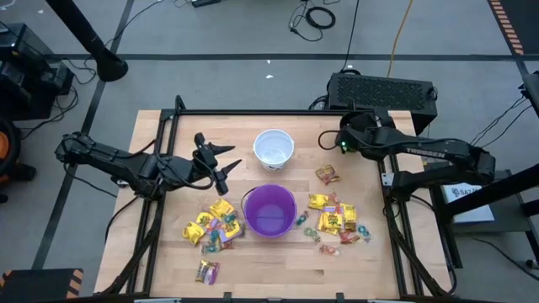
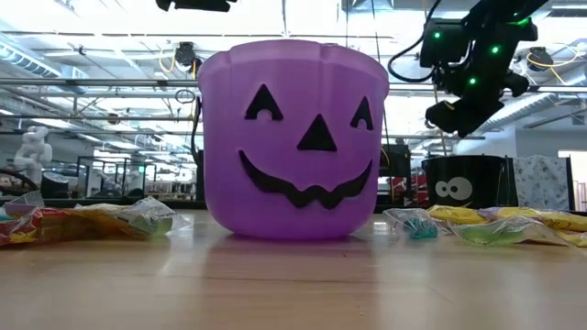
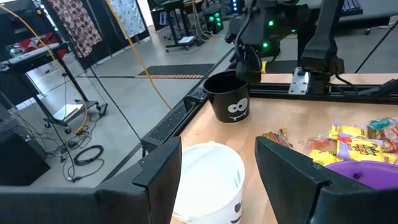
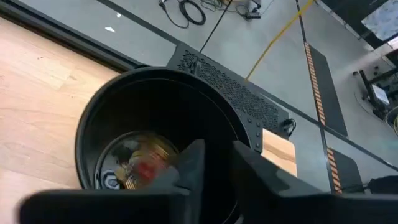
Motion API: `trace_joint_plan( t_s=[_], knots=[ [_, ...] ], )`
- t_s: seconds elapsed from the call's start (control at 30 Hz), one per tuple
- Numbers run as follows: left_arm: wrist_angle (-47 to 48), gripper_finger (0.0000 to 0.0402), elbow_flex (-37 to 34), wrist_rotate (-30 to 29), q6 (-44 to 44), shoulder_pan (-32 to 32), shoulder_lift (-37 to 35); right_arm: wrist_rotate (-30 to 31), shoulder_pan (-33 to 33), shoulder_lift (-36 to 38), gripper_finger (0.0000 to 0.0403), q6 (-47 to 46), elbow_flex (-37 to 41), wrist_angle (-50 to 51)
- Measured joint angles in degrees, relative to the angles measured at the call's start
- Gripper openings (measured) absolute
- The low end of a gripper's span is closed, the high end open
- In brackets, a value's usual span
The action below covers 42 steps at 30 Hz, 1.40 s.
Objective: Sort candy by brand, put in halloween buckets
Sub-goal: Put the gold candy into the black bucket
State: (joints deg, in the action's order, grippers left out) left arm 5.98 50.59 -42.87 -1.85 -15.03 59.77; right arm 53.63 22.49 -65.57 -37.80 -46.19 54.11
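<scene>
Purple bucket (image 2: 293, 137) fills the low view, candy (image 1: 212, 225) scattered on both sides of it, the black bucket behind to the right. Over at the back right, the right gripper (image 4: 214, 163) hangs above the black bucket (image 4: 155, 143), fingers slightly parted and empty, an orange-red sweet (image 4: 142, 163) lying inside. The left gripper (image 3: 217, 165) waits half open near the white bucket, holding nothing. These packets look light, crinkly and slippery: I'd pinch one across its flat middle, not a twisted end.
</scene>
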Motion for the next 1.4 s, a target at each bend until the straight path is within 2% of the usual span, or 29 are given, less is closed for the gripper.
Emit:
trace_joint_plan(
  t_s=[0.1,0.2,0.37,0.5,0.67,0.8,1.1,1.4],
  knots=[
    [0.08,0.0211,0.00,0.04,0.02,0.00,0.00,-0.93,-1.47,2.13,0.0141,-0.11,-0.69,0.78],
    [0.34,0.0211,0.00,0.07,0.04,0.00,0.00,-3.65,-5.68,5.68,0.0184,1.32,-3.61,0.07],
    [0.70,0.0211,0.00,0.79,0.12,0.00,0.00,-12.09,-16.43,10.85,0.0218,6.90,-5.60,-3.81],
    [0.70,0.0211,0.00,1.03,1.29,0.00,0.00,-17.52,-24.60,10.28,0.0220,9.04,-2.20,-5.85],
    [0.80,0.0211,0.04,1.41,4.86,-0.11,0.00,-18.33,-31.17,5.55,0.0209,8.13,4.93,-12.33],
    [1.04,0.0211,0.04,4.38,7.62,-0.11,0.00,-19.58,-34.11,1.08,0.0198,6.59,8.47,-18.11],
    [1.03,0.0211,0.04,5.73,9.09,-0.11,0.45,-19.30,-36.36,-9.96,0.0169,11.03,14.77,-28.32],
    [1.13,0.0211,0.04,5.80,8.54,-0.11,0.99,-16.08,-36.23,-16.87,0.0176,13.36,16.06,-34.45]
  ],
)
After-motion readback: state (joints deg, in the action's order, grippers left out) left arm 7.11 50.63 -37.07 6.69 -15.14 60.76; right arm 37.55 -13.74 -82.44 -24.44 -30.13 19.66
